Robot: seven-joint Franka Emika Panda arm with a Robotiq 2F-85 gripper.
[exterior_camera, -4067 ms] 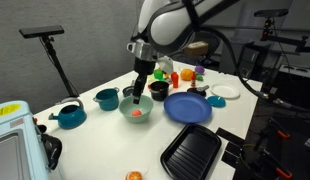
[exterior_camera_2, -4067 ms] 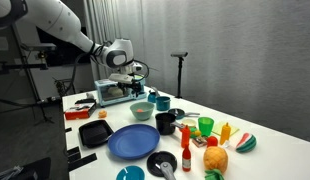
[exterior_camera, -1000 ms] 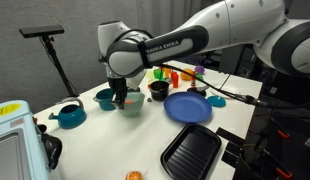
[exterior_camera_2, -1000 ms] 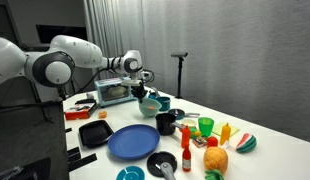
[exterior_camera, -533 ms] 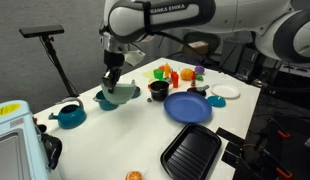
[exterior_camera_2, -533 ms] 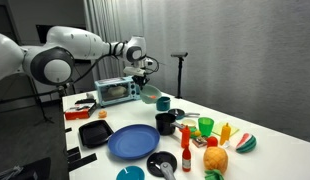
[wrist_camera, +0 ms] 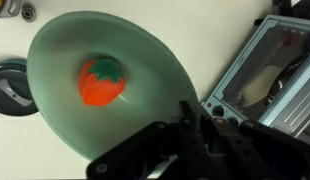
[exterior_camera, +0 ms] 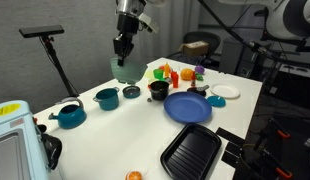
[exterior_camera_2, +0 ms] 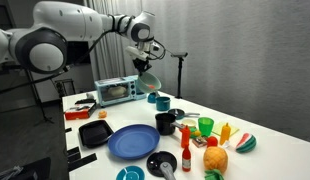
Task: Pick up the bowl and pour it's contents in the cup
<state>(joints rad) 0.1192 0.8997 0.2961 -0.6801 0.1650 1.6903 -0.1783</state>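
My gripper (exterior_camera: 122, 47) (exterior_camera_2: 145, 52) is shut on the rim of the pale mint-green bowl (exterior_camera: 125, 69) (exterior_camera_2: 147, 80) and holds it high above the table, tilted. In the wrist view the gripper (wrist_camera: 195, 112) pinches the bowl (wrist_camera: 65, 60) at its right rim. The contents (wrist_camera: 102, 82), one small orange piece with a green top, lie inside it. The short black cup (exterior_camera: 158, 90) (exterior_camera_2: 166, 122) stands on the table, below and off to the side of the bowl.
A teal pot (exterior_camera: 107, 98) (exterior_camera_2: 162, 102) stands under the lifted bowl, and a teal kettle (exterior_camera: 68, 115) beside it. A flat blue plate (exterior_camera: 188, 107) (exterior_camera_2: 132, 142), a black tray (exterior_camera: 190, 150), toy fruits (exterior_camera: 167, 73) and a toaster oven (exterior_camera_2: 113, 92) (wrist_camera: 265, 80) fill the table.
The gripper has lifted the bowl from the table beside the teal pot to high over it. The jaws have closed on the rim.
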